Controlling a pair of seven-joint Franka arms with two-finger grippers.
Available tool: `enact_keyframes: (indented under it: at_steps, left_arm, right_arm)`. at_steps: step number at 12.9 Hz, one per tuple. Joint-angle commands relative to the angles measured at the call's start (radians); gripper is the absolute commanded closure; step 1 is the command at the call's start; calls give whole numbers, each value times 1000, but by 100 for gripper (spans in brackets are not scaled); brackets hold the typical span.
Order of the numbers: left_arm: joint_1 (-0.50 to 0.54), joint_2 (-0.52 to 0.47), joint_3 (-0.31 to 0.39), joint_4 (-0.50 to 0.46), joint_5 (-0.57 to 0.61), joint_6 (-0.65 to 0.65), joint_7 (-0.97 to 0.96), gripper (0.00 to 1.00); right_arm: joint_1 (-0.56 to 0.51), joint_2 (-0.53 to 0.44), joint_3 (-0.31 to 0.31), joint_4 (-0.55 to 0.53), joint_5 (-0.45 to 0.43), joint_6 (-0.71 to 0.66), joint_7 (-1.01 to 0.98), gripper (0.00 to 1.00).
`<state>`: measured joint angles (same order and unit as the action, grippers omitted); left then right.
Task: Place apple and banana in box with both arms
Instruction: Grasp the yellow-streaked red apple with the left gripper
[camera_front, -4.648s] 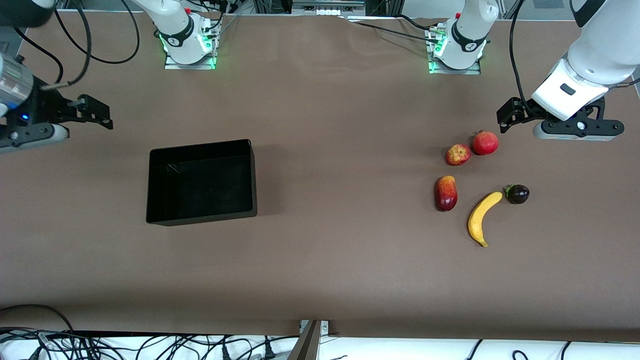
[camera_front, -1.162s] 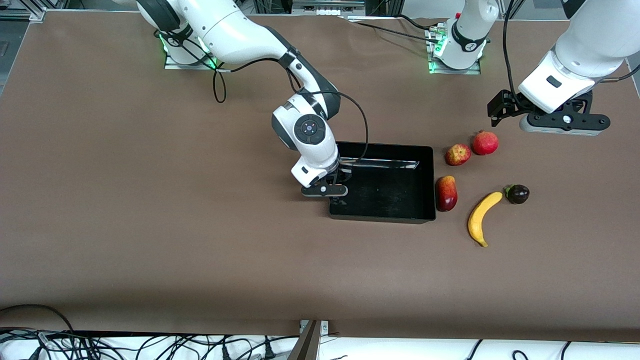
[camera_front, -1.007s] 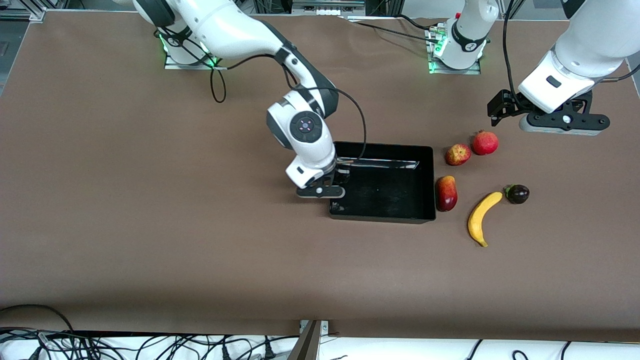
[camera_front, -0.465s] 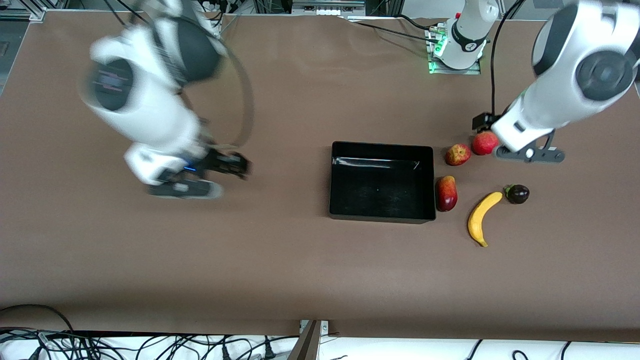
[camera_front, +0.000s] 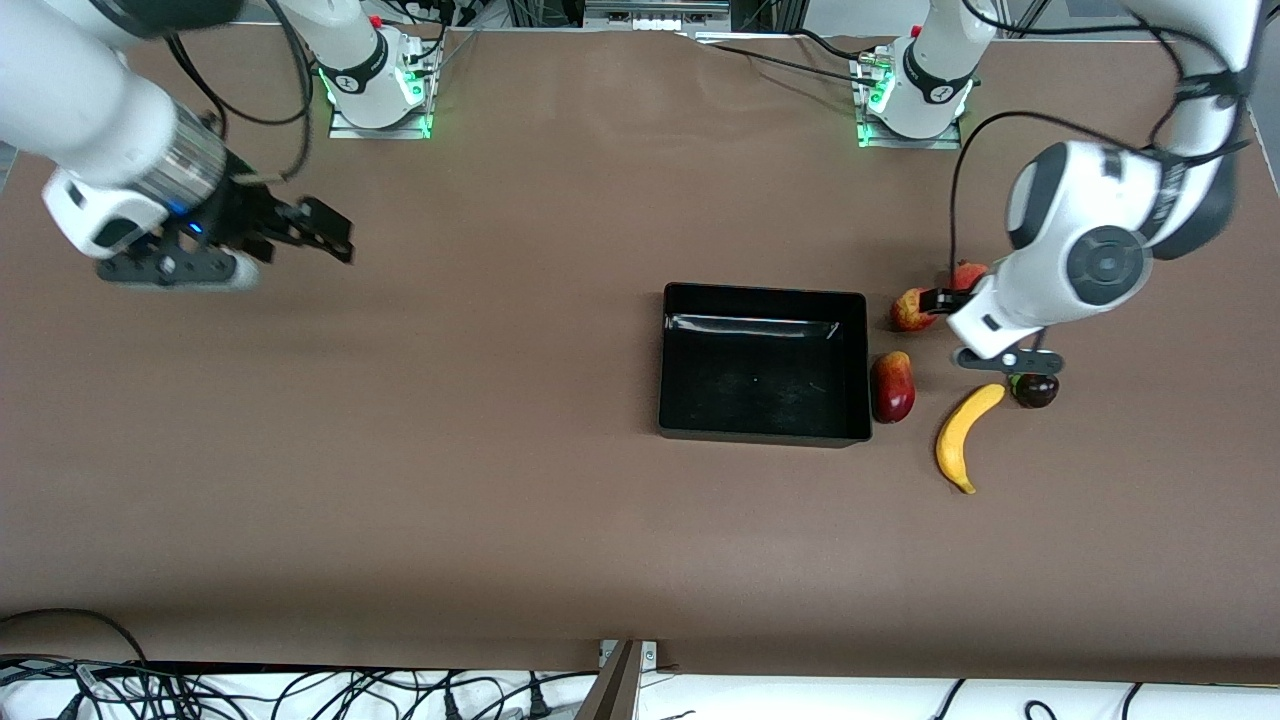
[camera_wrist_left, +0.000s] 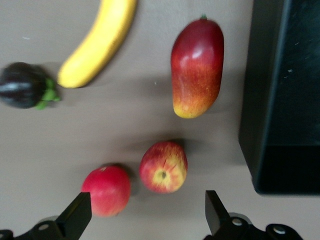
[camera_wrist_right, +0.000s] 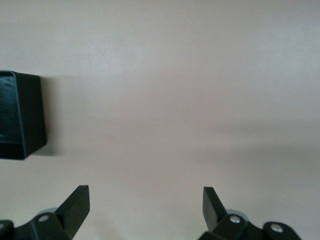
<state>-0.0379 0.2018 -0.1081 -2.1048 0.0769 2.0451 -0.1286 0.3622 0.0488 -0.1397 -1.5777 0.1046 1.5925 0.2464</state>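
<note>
The apple (camera_front: 906, 310), red with yellow patches, lies beside the box (camera_front: 762, 436), with the plain red fruit beside it. The yellow banana (camera_front: 963, 437) lies nearer the front camera. My left gripper (camera_front: 940, 300) hangs open just above the apple and the plain red fruit. In the left wrist view the apple (camera_wrist_left: 163, 167) sits between the spread fingers of the left gripper (camera_wrist_left: 145, 217), off-centre, with the banana (camera_wrist_left: 98, 43) and the box (camera_wrist_left: 285, 95) also in sight. My right gripper (camera_front: 335, 235) is open and empty over bare table at the right arm's end; the right wrist view shows it (camera_wrist_right: 144, 207) with a box corner (camera_wrist_right: 18, 116).
A plain red round fruit (camera_front: 966, 270) is mostly hidden by the left hand; it is clear in the left wrist view (camera_wrist_left: 106, 190). A dark-red elongated fruit (camera_front: 893, 387) lies against the box wall. A small dark purple fruit (camera_front: 1036, 391) lies by the banana's tip.
The box was moved from the right arm's end to beside the fruits. The right gripper then let go and swung back to its own end. The left gripper came down over the apple.
</note>
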Motion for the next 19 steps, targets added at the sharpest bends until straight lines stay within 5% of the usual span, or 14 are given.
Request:
enact_keyframes:
  at_steps: [1,8,9,10,13,15,17,19]
  left_arm:
    - [4,-61,-7,-237,15,278,17,0]
    - [36,48,-7,-293,14,434,67,0]
    - [36,51,-7,-291,14,432,66,41]
    - [36,53,-8,-291,14,428,64,71]
    - [36,32,-11,-273,12,390,67,95]
    - [20,-11,-16,-143,0,208,66,95]
    - [18,20,-71,122,-3,-92,52,94]
    - [13,95,-139,328,-57,-257,-58,94]
  right_arm:
    - [-234,-52,176,-73,-20,18,-87,0]
    - [-246,-29,166,-15,-98,21,-128,0]
    - [-247,-30,164,5,-106,14,-128,0]
    - [-247,-30,166,10,-124,-2,-128,0]
    - [-247,-29,166,15,-170,6,-125,0]
    - [-247,-21,166,13,-169,-3,-108,0]
    - [-244,-20,167,13,-164,0,-113,0]
    - [-244,-20,167,13,-163,-2,-108,0]
